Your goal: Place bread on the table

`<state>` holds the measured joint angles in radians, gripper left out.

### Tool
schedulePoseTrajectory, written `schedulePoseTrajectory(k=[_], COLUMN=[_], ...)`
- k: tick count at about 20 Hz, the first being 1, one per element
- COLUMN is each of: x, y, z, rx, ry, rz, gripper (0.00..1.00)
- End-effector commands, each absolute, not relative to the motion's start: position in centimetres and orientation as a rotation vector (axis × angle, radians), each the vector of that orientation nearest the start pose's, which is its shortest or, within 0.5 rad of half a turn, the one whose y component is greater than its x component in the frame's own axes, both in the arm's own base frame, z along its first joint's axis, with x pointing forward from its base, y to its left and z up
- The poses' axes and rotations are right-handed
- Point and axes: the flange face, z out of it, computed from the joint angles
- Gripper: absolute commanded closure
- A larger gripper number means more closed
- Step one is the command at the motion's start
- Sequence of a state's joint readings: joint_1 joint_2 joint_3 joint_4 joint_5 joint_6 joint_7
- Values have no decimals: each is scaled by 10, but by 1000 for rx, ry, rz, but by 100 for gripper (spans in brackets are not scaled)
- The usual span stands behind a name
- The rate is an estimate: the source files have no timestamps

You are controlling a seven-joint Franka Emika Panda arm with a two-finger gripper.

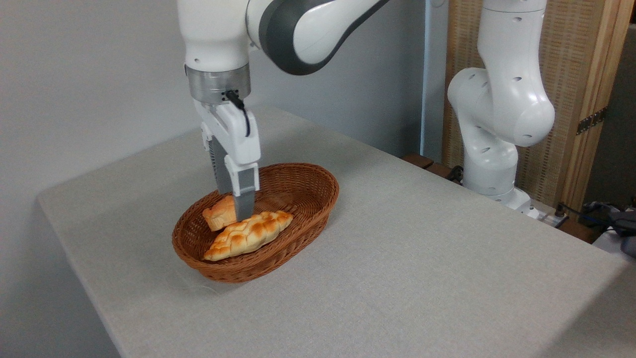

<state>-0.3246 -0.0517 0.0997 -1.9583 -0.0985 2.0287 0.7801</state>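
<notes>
Camera view: gripper comes down over the basket, fingers above the bun; it shows leftward, loaf in front; grip closure unclear.

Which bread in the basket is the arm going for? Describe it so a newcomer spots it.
On the table sits a brown wicker basket. Inside, the bread lies at the jaws, behind the long braided loaf. It is smaller, rounder and deeper orange.

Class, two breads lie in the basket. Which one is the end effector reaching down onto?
The small orange bun at the basket's back left; the end effector comes down at it. The long braided loaf lies in front, nearer the camera.
</notes>
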Motion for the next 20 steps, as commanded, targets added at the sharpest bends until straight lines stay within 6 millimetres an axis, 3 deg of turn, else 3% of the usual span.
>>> schedulePoseTrajectory(k=[1, 3, 8, 20], x=[538, 534, 526, 529], y=[-148, -164, -179, -188], z=[497, 496, 482, 456], rx=[-2836, -2852, -2853, -2840], ry=[1513, 1546, 1588, 1612], rz=[-279, -289, -242, -165], gripper=[0, 0, 0, 1])
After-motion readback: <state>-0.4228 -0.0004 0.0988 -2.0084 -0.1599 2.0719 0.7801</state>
